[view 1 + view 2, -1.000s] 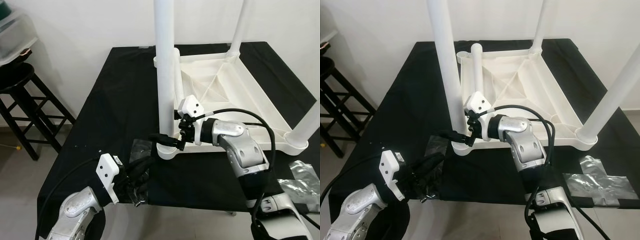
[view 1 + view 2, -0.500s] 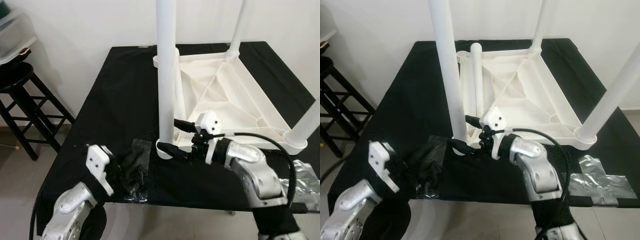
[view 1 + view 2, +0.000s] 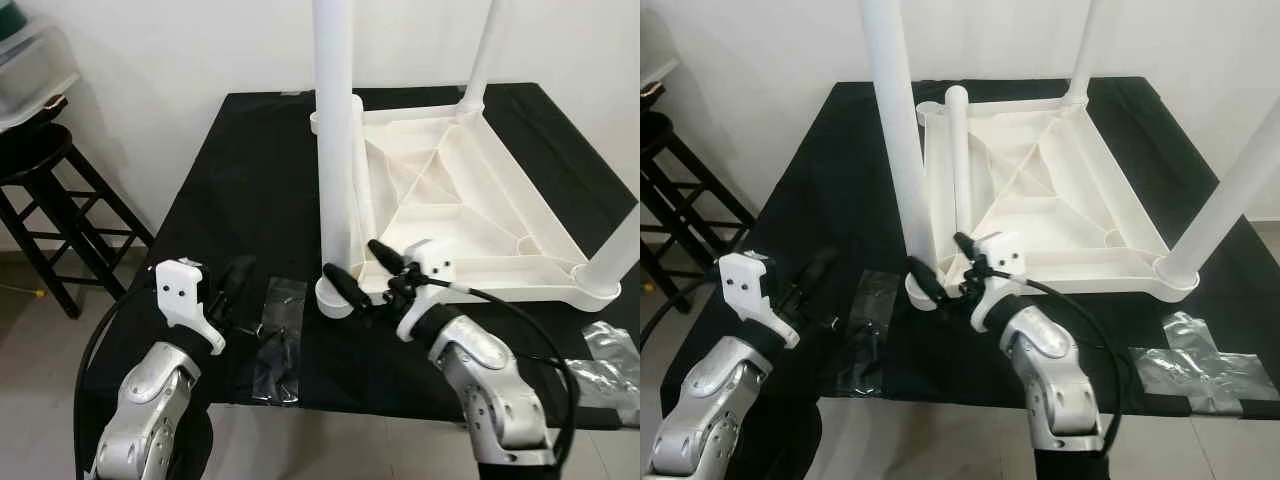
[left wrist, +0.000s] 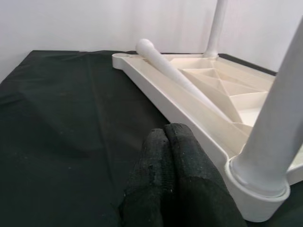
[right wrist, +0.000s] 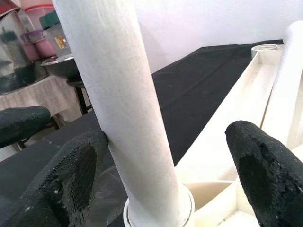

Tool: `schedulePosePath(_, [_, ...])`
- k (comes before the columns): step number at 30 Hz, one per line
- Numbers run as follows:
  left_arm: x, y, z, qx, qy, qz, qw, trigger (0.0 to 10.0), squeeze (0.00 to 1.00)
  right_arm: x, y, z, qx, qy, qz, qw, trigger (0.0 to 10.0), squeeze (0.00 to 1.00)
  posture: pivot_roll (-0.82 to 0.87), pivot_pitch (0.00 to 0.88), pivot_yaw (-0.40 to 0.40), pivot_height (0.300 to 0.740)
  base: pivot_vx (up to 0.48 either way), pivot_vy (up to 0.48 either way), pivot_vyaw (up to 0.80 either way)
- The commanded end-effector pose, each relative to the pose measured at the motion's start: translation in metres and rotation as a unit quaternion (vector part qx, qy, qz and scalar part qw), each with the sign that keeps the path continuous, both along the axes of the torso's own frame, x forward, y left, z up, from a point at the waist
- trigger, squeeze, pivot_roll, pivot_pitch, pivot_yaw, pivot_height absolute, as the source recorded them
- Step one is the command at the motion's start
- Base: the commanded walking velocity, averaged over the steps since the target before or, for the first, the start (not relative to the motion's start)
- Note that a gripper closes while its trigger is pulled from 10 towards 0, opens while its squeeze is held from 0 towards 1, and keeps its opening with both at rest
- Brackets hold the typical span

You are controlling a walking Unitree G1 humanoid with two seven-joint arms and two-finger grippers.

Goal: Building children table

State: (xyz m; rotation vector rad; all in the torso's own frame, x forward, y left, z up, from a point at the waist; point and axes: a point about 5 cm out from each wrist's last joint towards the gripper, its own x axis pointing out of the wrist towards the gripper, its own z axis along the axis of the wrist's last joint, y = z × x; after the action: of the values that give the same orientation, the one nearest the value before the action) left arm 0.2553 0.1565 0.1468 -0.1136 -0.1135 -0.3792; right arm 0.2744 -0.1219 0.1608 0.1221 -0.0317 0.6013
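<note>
Nearest, at the front edge of the black table (image 3: 230,180): left gripper (image 3: 232,283), arm bent up from below, fingers (image 4: 175,175) pressed together and empty, hovering beside a clear plastic bag (image 3: 278,335) lying flat on the cloth. To its right: right gripper (image 3: 360,272), forearm angled in from the lower right, fingers (image 5: 258,165) spread apart either side of the near upright leg (image 3: 335,150), one finger touching the leg, the other clear of it, just above the corner socket. Beyond: white upturned tabletop (image 3: 480,200) resting on the black table, a loose leg (image 3: 958,150) lying inside it along the left rim, further legs upright at the far and right corners. Crumpled plastic (image 3: 1190,360) at the near right. Far left, a black stool (image 3: 50,200) by the wall.
</note>
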Motion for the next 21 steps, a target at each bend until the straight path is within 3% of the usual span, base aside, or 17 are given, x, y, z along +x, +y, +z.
schedulePosePath(1, [-0.003,-0.001,-0.004,0.013,0.012,0.004,1.000,10.0,0.00,-0.003,0.000,0.000,0.002,0.005,-0.004,1.000,10.0,0.00,-0.03,0.088,0.041,0.740,0.000,0.000,0.00])
schedulePosePath(14, [0.000,-0.009,-0.005,0.020,0.023,-0.004,1.000,10.0,0.00,-0.007,0.001,0.000,0.015,0.015,-0.010,1.000,10.0,0.00,-0.04,0.092,0.040,0.740,0.000,-0.457,0.00])
schedulePosePath(21, [0.000,-0.012,-0.006,0.013,0.027,-0.015,0.999,10.0,0.00,-0.008,0.004,0.000,0.027,0.025,0.017,0.999,10.0,0.00,-0.04,0.089,0.040,0.740,0.000,-0.465,0.00])
